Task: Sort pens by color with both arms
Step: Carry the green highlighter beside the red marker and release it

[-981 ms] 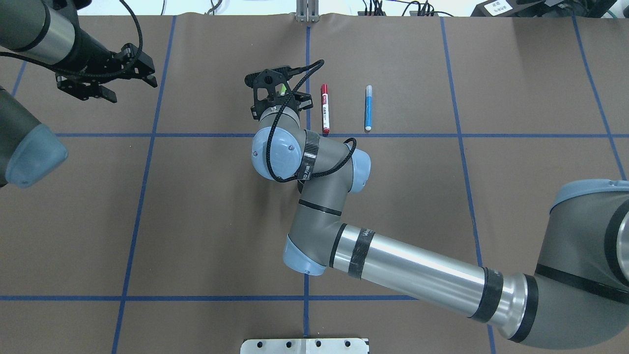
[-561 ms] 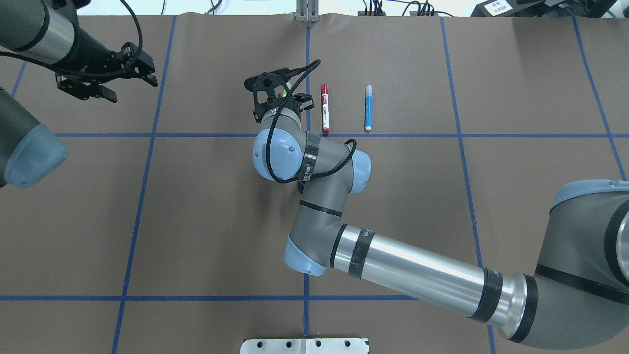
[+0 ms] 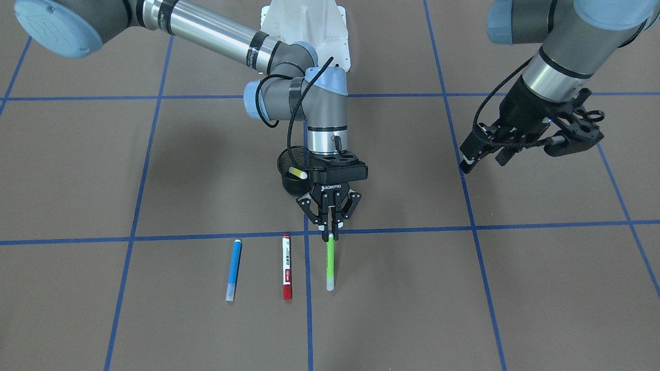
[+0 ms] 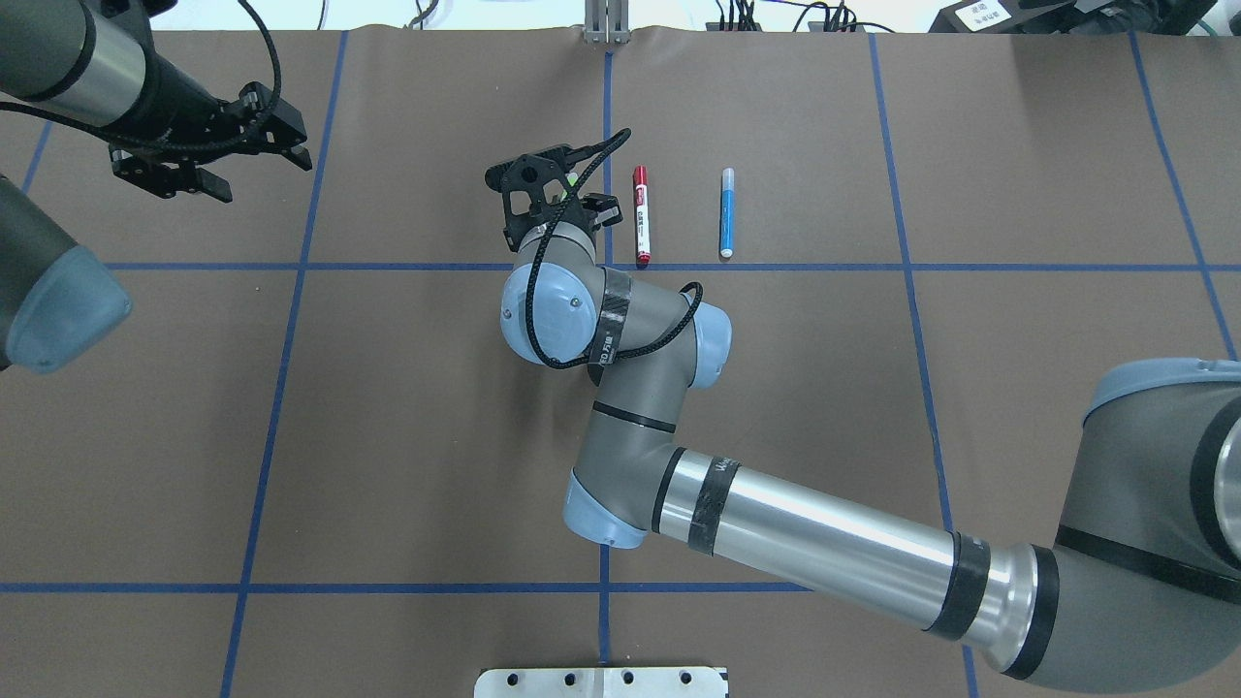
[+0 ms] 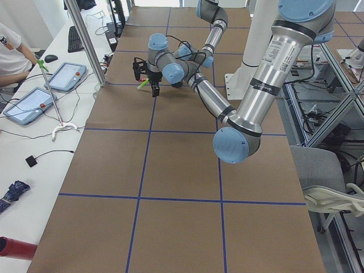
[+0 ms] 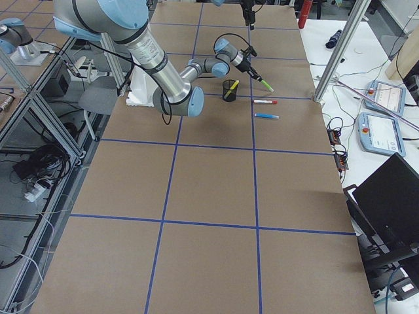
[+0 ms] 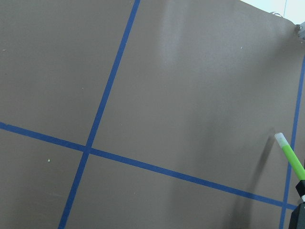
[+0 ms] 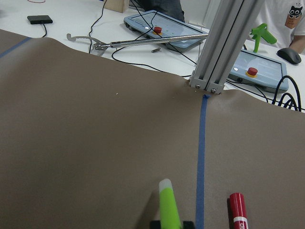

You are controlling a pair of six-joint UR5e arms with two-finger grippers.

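Right gripper [image 3: 330, 233] pinches the green pen [image 3: 330, 265], the gripped end hidden in its grasp. Red pen [image 3: 286, 268] lies just beside the green pen, blue pen [image 3: 233, 269] beyond. Yellow pen [image 3: 297, 172] stands half-hidden in the cup [image 3: 283, 181] behind. Left gripper [image 3: 577, 129] is spread, well apart from the green pen, above the table [image 3: 464, 309].

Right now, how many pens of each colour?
Green pen: 1, held by the right gripper
Red-ended pen: 1, on the table
Blue pen: 1, on the table
Yellow pen: 1, in the cup
Total: 4 pens
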